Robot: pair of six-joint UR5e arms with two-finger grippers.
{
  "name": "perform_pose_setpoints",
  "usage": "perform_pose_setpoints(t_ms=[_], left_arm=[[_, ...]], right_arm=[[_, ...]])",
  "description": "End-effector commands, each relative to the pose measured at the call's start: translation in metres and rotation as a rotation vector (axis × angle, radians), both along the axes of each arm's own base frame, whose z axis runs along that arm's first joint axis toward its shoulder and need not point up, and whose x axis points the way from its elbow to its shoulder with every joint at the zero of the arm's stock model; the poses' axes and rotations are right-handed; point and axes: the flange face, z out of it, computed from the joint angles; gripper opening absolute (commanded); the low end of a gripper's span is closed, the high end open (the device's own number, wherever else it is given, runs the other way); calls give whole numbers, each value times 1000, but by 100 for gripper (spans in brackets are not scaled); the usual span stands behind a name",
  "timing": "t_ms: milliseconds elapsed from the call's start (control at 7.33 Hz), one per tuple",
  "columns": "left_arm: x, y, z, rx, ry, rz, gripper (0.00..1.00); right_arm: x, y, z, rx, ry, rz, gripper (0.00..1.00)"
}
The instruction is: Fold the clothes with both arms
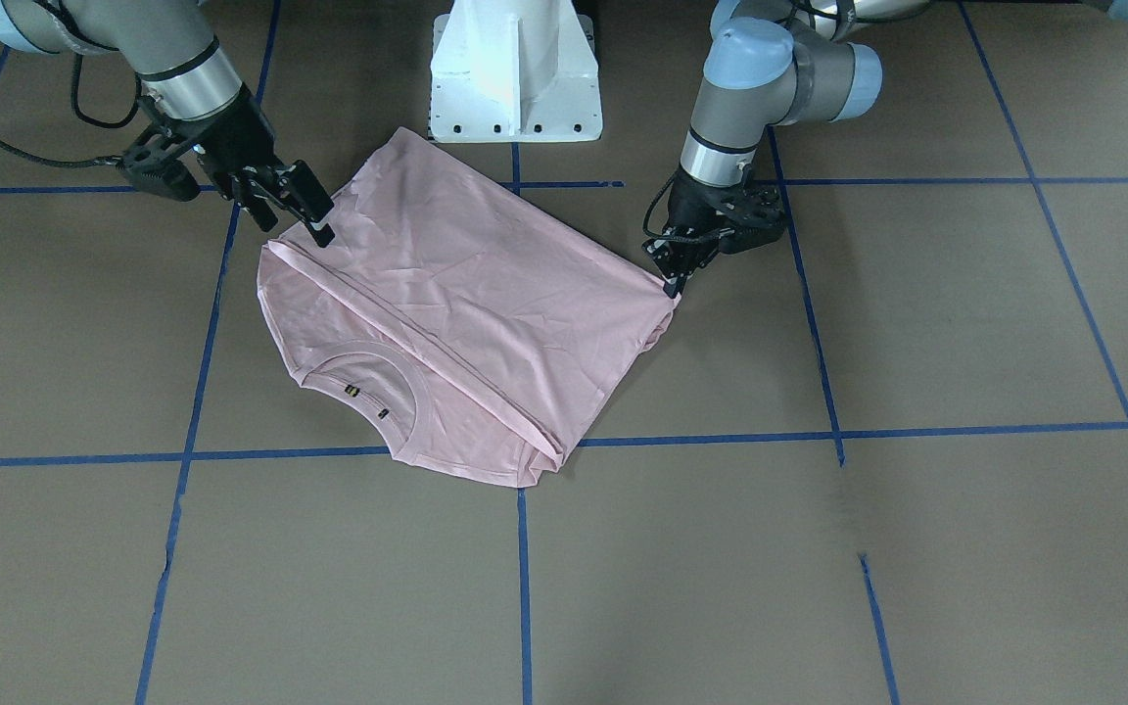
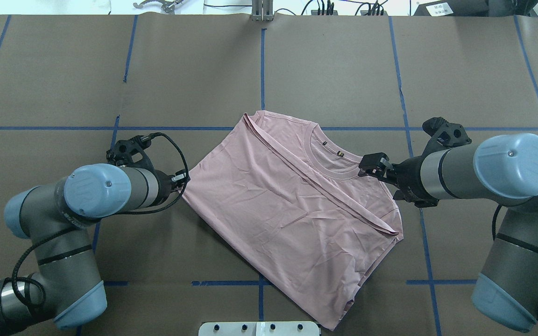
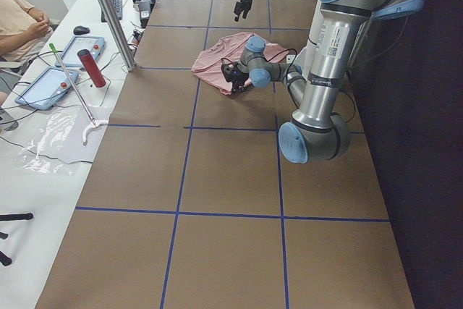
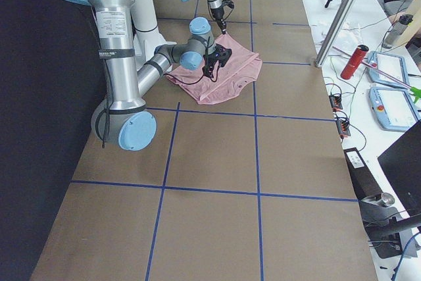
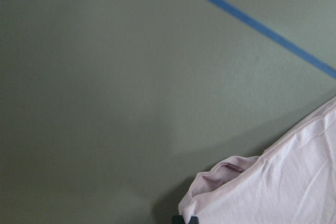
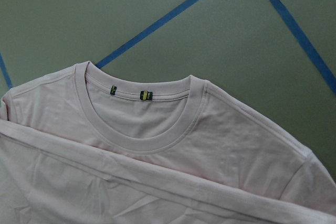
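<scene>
T-shirt (image 2: pixel 292 205) corner at left end effector (image 2: pixel 184 179)

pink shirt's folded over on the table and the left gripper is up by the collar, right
Not quite. The shirt is folded over on the table, but the right gripper is the one by the collar; the left gripper is at the shirt's opposite corner. The overhead view shows it.
</scene>
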Motion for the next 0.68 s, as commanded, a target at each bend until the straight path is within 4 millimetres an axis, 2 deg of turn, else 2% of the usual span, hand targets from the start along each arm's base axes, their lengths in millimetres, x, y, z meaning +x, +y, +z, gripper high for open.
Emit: perform_pose_setpoints(t_ms=[0, 136, 273, 409, 545], left_arm=[[-7, -89, -34, 76, -23, -98, 0], [-9, -145, -58, 86, -11, -164, 0], [7, -183, -49, 116, 3, -182, 0], [9, -218, -37, 148, 37, -217, 0], [6, -245, -38, 160, 8, -228, 0]], right_arm=[[-1, -2, 3, 1, 8, 9, 100], [-2, -2, 3, 0, 8, 8, 100], [-2, -2, 3, 0, 8, 7, 100], [-6, -5, -12, 16, -18, 10, 100], [-9, -7, -19, 18, -30, 13, 100]])
